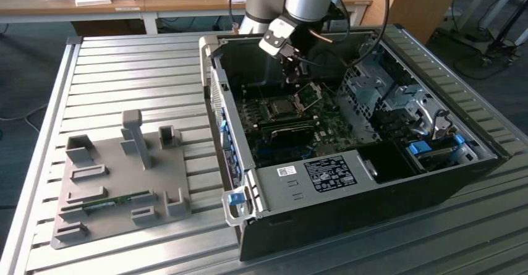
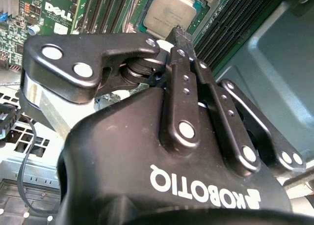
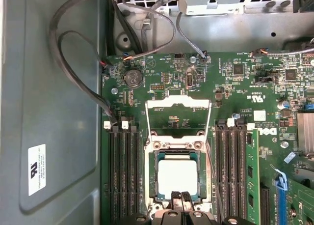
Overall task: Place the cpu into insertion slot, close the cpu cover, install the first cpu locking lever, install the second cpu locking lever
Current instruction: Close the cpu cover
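One gripper on the single arm reached into the open case; its two fingers were pressed together, tip to tip, gripping nothing; in both wrist views the tips hung just above one edge of the cpu, and whether they touched it could not be told. The one cpu lay flat in its socket, silvery top up. The one cover stood swung back on its hinge, clear of the chip, not closed. Two banks of slots flanked the socket, one on each side; one round battery sat on the board beyond the cover. In the exterior view the case lay on a ribbed table; at that view's left was one grey tray holding one green stick.
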Controlling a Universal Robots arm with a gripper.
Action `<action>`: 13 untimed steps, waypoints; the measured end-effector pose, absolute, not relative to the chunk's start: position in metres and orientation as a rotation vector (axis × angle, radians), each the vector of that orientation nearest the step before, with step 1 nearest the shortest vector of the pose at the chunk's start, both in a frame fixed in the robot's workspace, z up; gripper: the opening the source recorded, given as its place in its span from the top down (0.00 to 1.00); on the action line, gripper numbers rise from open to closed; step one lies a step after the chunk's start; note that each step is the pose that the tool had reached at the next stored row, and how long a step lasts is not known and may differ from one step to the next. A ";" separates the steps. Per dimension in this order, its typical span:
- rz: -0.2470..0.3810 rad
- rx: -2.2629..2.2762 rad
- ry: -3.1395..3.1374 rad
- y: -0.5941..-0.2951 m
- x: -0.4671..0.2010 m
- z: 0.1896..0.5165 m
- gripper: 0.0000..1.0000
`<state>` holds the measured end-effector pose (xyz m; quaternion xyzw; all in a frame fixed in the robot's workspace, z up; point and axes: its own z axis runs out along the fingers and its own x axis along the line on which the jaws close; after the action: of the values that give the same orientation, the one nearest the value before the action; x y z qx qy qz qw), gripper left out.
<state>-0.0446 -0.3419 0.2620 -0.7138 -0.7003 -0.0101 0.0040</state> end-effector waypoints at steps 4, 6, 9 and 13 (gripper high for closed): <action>-0.032 -2.237 -2.195 -0.342 -0.045 0.263 0.89; -0.032 -2.237 -2.195 -0.342 -0.045 0.263 0.89; -0.032 -2.237 -2.195 -0.342 -0.044 0.263 0.89; -0.032 -2.237 -2.195 -0.342 -0.043 0.263 0.89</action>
<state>-0.0427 -0.3419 0.2627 -0.7138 -0.7003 -0.0101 0.0040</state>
